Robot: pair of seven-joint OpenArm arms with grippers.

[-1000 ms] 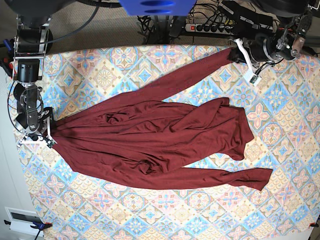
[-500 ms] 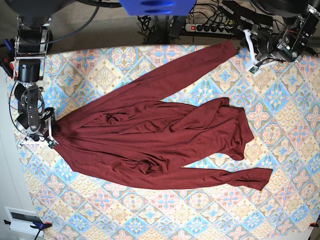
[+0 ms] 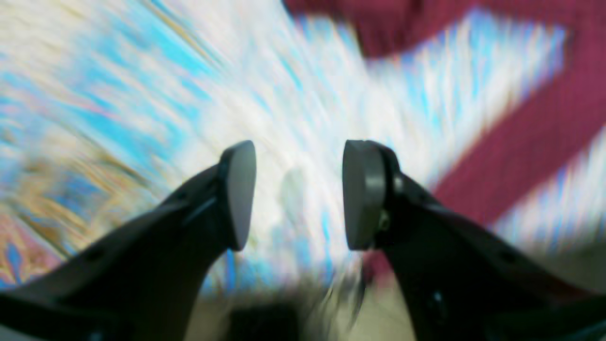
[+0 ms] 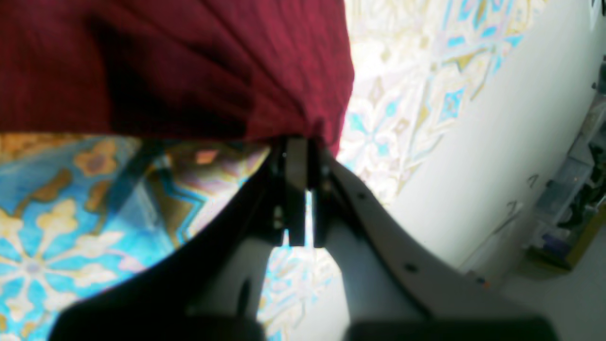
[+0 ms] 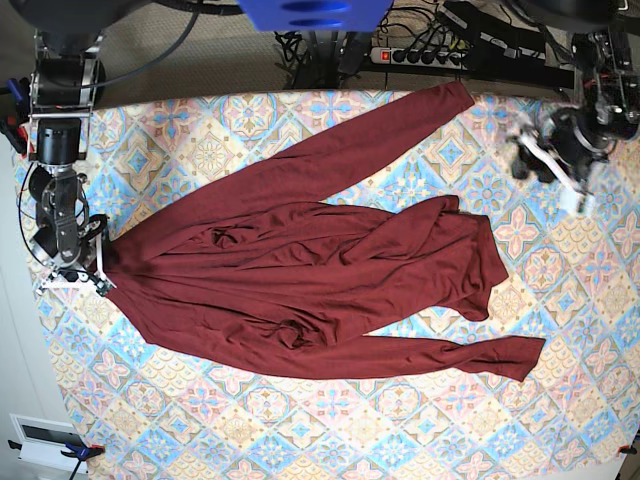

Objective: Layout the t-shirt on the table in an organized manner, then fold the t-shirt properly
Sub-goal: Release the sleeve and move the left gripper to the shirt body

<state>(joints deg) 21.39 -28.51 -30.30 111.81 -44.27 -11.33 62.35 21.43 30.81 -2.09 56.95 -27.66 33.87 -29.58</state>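
The dark maroon t-shirt (image 5: pixel 300 270) lies crumpled across the patterned table (image 5: pixel 560 300). One long sleeve (image 5: pixel 400 125) stretches to the far edge and the other (image 5: pixel 470 355) runs toward the front right. My right gripper (image 5: pixel 85 275) is shut on the shirt's left edge, and the right wrist view shows the fingers (image 4: pixel 296 189) pinching bunched fabric (image 4: pixel 189 61). My left gripper (image 5: pixel 555 165) hovers to the right of the shirt. Its pads (image 3: pixel 239 194) stand apart with nothing between them. The left gripper (image 3: pixel 298 194) is over blurred tablecloth, with maroon cloth (image 3: pixel 544 118) off to the right.
A power strip with cables (image 5: pixel 420 55) lies behind the table's far edge. A white box (image 5: pixel 45 440) sits off the table at the front left. The right gripper is close to the table's left edge (image 5: pixel 30 300).
My left gripper has opened and let go of the upper sleeve's end, then swung right and toward the front. The sleeve now rests on the table. The right gripper has stayed put.
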